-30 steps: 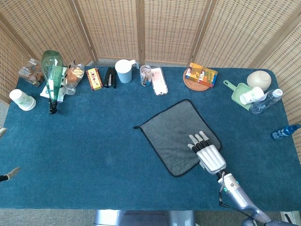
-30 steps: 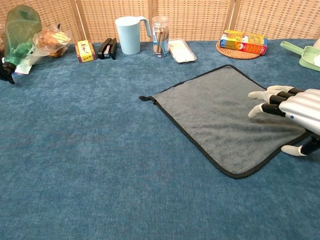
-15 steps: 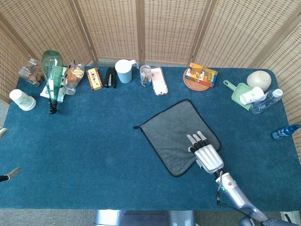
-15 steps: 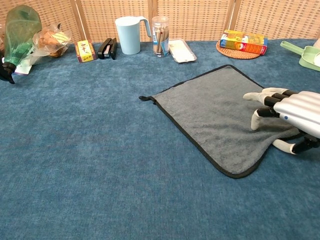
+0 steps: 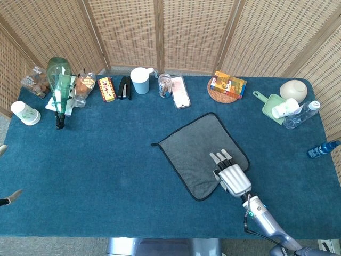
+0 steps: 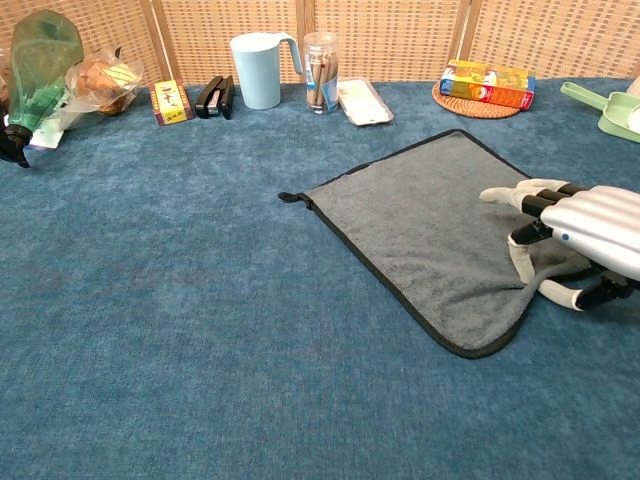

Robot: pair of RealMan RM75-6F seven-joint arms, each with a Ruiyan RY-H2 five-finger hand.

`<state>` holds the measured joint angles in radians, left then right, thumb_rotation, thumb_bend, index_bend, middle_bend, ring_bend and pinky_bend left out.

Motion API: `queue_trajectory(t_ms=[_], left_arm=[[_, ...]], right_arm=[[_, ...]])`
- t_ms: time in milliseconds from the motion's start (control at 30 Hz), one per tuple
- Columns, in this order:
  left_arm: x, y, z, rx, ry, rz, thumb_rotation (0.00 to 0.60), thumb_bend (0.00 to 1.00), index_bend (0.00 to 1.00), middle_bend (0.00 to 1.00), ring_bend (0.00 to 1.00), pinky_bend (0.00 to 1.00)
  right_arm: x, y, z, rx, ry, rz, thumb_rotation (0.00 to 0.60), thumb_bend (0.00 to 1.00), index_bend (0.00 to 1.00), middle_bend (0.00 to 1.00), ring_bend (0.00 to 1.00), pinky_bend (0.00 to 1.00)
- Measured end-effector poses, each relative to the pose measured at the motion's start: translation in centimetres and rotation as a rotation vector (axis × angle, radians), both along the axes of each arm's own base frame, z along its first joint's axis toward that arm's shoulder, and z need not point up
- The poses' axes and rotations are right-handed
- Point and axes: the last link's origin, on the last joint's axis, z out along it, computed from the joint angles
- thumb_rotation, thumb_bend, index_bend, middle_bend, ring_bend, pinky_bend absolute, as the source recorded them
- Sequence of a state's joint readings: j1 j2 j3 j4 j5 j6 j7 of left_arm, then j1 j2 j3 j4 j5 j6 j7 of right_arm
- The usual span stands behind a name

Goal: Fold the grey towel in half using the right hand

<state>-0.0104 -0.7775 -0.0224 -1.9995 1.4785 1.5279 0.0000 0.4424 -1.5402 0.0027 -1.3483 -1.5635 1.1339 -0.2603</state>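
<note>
Towel point(image 6: 430, 230) corner newly bunched between fingers point(image 6: 522, 252)

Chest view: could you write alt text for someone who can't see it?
A silver robotic right hand pinches up the near right edge of a grey black-trimmed towel spread on a blue carpeted table. A pale blue plastic jug and other clutter line the far edge.

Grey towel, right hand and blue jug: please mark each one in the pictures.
grey towel point(image 5: 194, 152), head view, on its flat middle.
right hand point(image 6: 585, 235), chest view, on the back of the hand.
blue jug point(image 6: 258, 72), chest view, on its side wall.
</note>
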Motion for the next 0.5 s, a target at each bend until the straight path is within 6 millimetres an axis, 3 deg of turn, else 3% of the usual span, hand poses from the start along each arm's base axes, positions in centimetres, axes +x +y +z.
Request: queue_trajectory(t_ms=[500], left_arm=[[-0.09, 0.00, 0.18, -0.001, -0.007, 0.000, 0.600, 0.08, 0.00, 0.00, 0.00, 0.00]], right_arm=[[0.66, -0.59, 0.01, -0.008, -0.025, -0.022, 0.600, 0.51, 0.64, 0.00, 0.00, 0.03]])
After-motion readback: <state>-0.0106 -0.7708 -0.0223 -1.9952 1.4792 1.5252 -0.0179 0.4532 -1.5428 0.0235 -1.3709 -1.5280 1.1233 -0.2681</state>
